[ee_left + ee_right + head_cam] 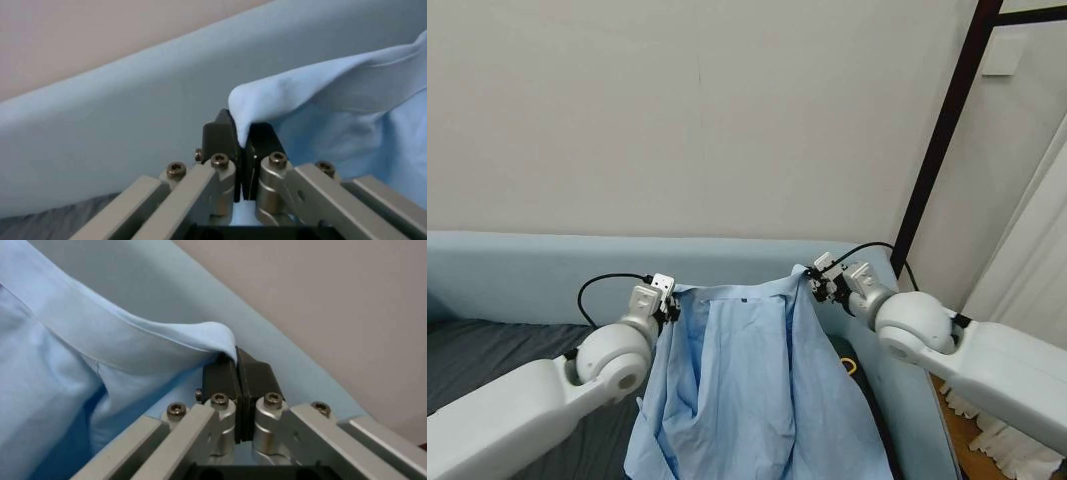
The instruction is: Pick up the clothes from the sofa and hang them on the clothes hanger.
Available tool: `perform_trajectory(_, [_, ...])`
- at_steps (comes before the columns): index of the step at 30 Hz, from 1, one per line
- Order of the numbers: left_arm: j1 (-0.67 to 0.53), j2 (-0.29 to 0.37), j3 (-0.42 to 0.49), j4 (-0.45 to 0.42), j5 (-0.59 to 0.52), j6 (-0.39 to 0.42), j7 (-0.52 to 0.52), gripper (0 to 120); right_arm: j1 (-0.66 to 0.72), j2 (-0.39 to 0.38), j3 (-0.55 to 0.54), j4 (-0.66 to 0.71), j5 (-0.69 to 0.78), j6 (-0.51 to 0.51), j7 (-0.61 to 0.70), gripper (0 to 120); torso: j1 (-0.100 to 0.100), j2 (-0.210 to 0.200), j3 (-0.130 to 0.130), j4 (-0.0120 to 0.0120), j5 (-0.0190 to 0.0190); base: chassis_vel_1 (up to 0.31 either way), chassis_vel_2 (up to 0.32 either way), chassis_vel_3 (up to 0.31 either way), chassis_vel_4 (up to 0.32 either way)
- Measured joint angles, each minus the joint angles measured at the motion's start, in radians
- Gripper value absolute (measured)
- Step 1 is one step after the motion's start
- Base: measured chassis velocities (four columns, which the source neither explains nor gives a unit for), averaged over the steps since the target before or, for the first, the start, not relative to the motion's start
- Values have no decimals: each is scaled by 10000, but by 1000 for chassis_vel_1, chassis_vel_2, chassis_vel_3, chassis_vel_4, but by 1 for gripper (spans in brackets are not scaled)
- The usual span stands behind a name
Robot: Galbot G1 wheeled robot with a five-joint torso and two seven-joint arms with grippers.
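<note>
Holding: I have the light blue shirt pinned at its two top corners, spread between both hands in the lower middle of the head view.
Left hand: the left hand sits left of centre in the head view, at the shirt's upper left corner. In its wrist view the left hand is clenched, its black fingers pressed together on a fold of the shirt that rises out from between them.
Right hand: the right hand sits right of centre at about the same height, on the shirt's upper right corner. From its own wrist the right hand is also clenched, with the seamed edge of the shirt running into the pads and caught between them.
Shirt: the collar line runs nearly level between the hands, sagging a little in the middle. The body hangs down in long folds and leaves the bottom edge of the head view, so I cannot tell whether the hem touches anything.
Sofa: the pale blue back of the sofa crosses the head view behind the shirt, and a dark grey seat cushion lies in the lower left corner.
Cable: a black cable loops up from the left wrist, just left of that hand.
Surroundings: a plain wall takes the upper half of the head view, and a dark slanted pole crosses the upper right, well apart from the shirt.
</note>
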Motion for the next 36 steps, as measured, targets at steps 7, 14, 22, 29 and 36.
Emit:
perform_trajectory(7, [523,-315,-224,1148,662,-208,123,0,-209,1831,-64,-1857,-678,286,229,0,0,0,-1,16,-5,0,0,0,0])
perform_trajectory(14, [727,-365,-350,1644,1061,-381,267,0,-362,2956,-17,-3148,-986,539,433,0,-2,0,-2,7,-4,0,0,0,0])
perform_trajectory(22, [185,-584,-340,2781,1528,-506,538,0,-319,4288,419,-4591,-1019,830,907,0,-2,2,-3,6,-3,0,0,0,0])
perform_trajectory(29, [652,-912,-115,3071,1913,-624,580,0,-811,4530,430,-5222,-1324,1041,932,0,-3,3,-3,9,-3,0,0,0,0])
perform_trajectory(36, [1038,-1402,45,3372,1927,-682,370,0,-1471,4763,661,-6072,-1838,1227,735,5,-3,3,-3,8,0,0,0,0,0])
